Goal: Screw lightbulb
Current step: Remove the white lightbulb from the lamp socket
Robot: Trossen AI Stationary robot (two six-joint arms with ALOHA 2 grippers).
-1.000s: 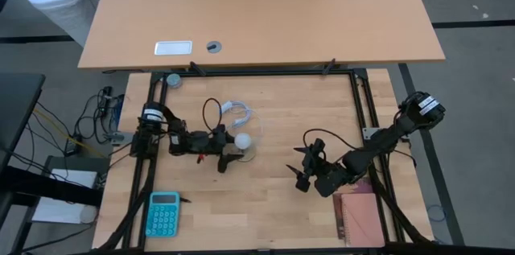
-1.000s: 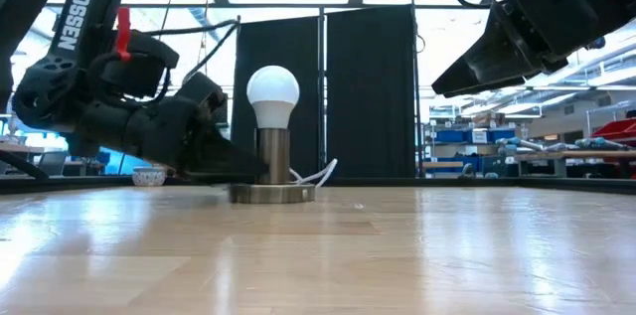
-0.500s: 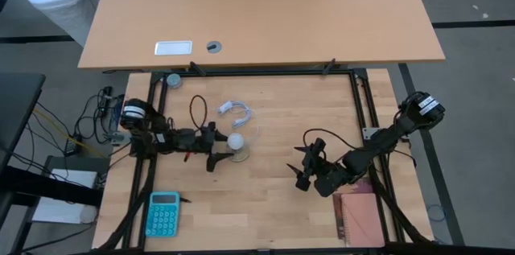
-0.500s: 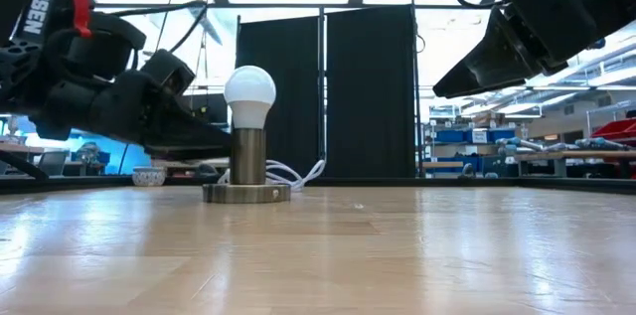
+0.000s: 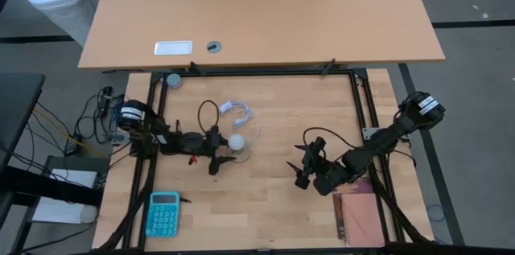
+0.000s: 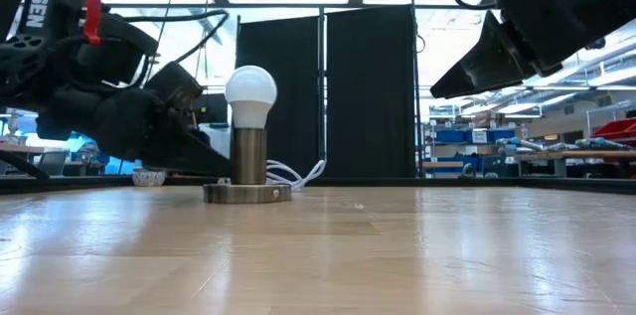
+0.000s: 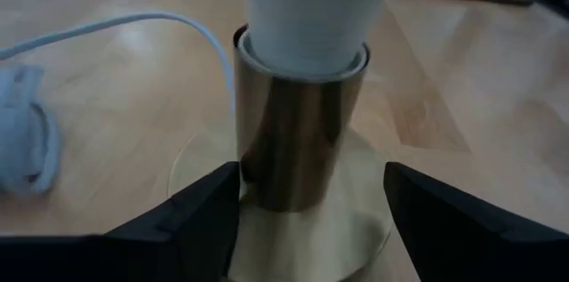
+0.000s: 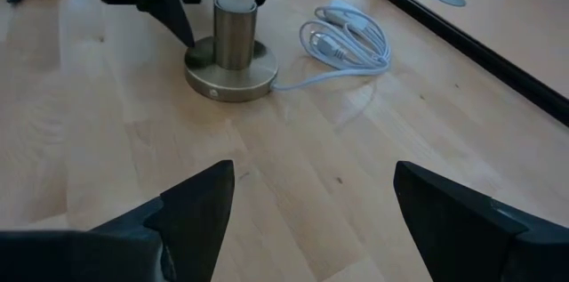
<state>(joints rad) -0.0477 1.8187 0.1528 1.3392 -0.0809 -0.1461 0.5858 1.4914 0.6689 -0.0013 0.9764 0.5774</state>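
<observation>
left gripper (image 5: 219,155) is lying low over the table (image 5: 273,199), and we are seeing its fingers (image 7: 200,211) standing apart, one on each side of the socket (image 7: 298,149), down near the base disc. we cannot tell from the wrist view whether the tips are touching the metal; they are sitting just beside it. in the low view the gripper (image 6: 204,161) is reaching in from the left, right up against the socket's column (image 6: 248,156).

right gripper (image 5: 303,168) is hanging above the wood, well apart from the socket, with its fingers (image 8: 191,202) spread wide and nothing between them; it is pointing toward the socket (image 8: 233,55).

going down in size: we are seeing a red book (image 5: 360,216) near the right arm at the table's front corner, a teal calculator (image 5: 163,213) at the front left, and a coiled white cable (image 5: 236,110) just behind the socket, its lead running to the base (image 8: 351,42).

lightbulb (image 5: 236,141) is standing upright in the socket, globe up, its neck sitting inside the metal collar (image 6: 249,96). the wrist view is showing its white taper (image 7: 311,6) meeting the rim.
</observation>
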